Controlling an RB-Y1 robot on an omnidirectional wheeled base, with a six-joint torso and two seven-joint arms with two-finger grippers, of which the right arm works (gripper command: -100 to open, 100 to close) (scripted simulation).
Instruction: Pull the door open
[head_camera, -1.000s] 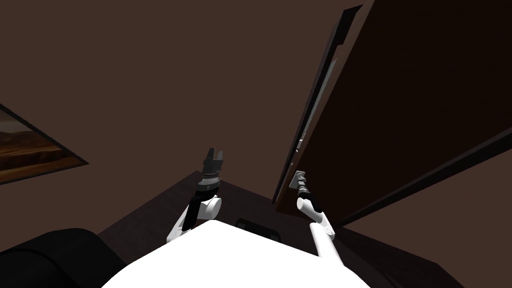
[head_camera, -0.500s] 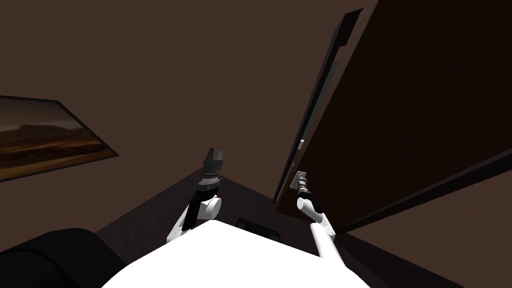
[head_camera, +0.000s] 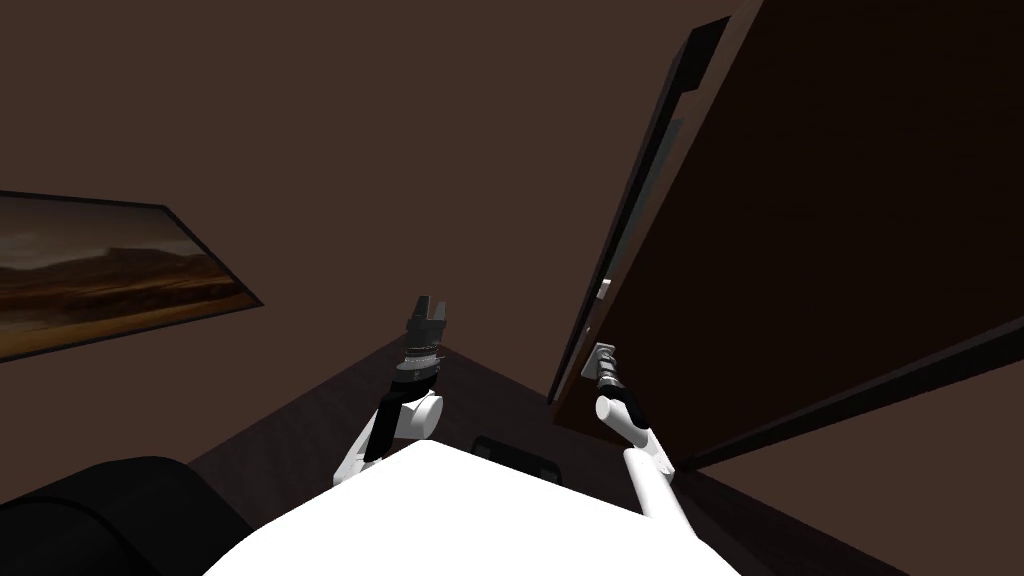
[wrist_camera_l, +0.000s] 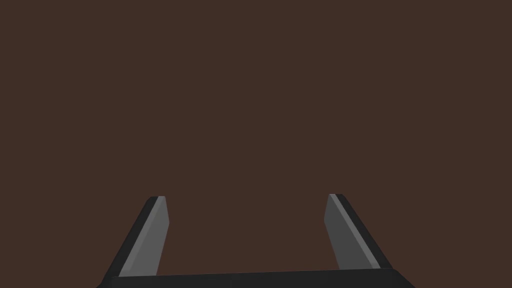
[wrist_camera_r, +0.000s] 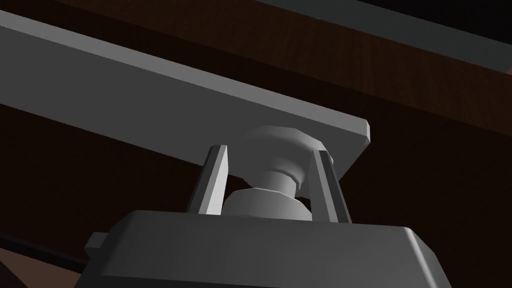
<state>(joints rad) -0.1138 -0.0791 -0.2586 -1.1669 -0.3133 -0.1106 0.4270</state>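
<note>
Gripping the door (head_camera: 800, 250) by its grey knob (wrist_camera_r: 272, 150): a dark brown leaf, standing ajar and filling the head view from 12 round to 3 o'clock, with the knob low at its 7 o'clock. My right gripper (wrist_camera_r: 271, 152) has both blades pressed on the knob's sides, just off the grey backplate (wrist_camera_r: 150, 95). I reckon the slab is stiff and weighty, swinging only on its hinges. The rounded knob looks slick, so its narrow neck is the place to hook. The left gripper (head_camera: 428, 315) hangs at 9 o'clock of the right one, blades spread, empty.
</note>
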